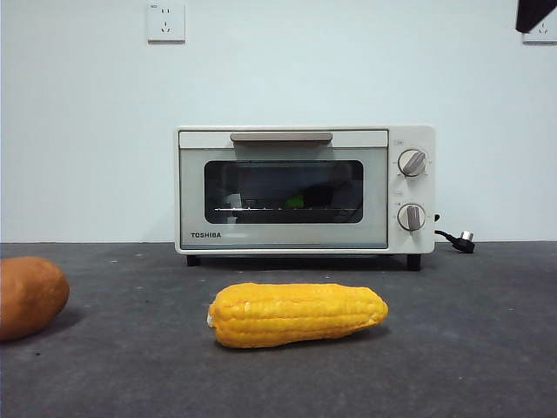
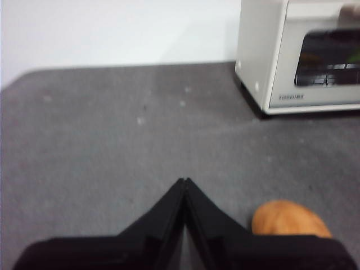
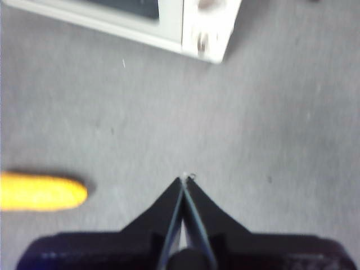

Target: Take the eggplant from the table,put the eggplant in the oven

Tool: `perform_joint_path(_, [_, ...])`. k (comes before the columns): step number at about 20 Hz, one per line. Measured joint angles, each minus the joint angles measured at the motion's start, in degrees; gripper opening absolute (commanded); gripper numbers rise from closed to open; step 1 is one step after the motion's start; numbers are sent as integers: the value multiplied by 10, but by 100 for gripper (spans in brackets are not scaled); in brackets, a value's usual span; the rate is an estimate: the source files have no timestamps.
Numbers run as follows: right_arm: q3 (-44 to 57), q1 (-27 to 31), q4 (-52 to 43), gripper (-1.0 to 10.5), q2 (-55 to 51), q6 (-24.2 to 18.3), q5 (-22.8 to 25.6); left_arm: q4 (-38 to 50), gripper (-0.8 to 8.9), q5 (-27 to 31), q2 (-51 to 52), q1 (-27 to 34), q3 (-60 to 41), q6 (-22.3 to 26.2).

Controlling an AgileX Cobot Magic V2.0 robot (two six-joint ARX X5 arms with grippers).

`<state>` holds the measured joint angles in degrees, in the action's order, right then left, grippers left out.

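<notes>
The cream-white oven [image 1: 305, 189] stands at the back of the table [image 1: 470, 348] with its door closed. Behind the dark glass, on the wire rack, the eggplant [image 1: 296, 201] shows only as a small bright green patch; its purple body is lost in the dark. That green patch on the eggplant [image 2: 353, 56] also shows through the oven [image 2: 264, 67] window in the left wrist view. My left gripper [image 2: 185, 180] is shut and empty above bare table, left of the oven. My right gripper [image 3: 184, 179] is shut and empty above the table in front of the oven [image 3: 202, 28].
A yellow corn cob [image 1: 298, 313] lies in front of the oven, also seen as the corn cob [image 3: 42, 192]. An orange-brown potato-like vegetable [image 1: 28, 296] sits at the front left, near my left gripper as the vegetable [image 2: 289, 218]. The oven's plug [image 1: 461, 239] lies at its right. A black arm tip [image 1: 535, 13] shows top right.
</notes>
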<state>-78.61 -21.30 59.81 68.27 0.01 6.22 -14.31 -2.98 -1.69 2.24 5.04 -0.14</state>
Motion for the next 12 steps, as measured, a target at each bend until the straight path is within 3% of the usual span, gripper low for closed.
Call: perform_joint_path(12, [0, 0, -26, 1, 0, 0, 0, 5, -4, 7, 9, -14, -28, -26])
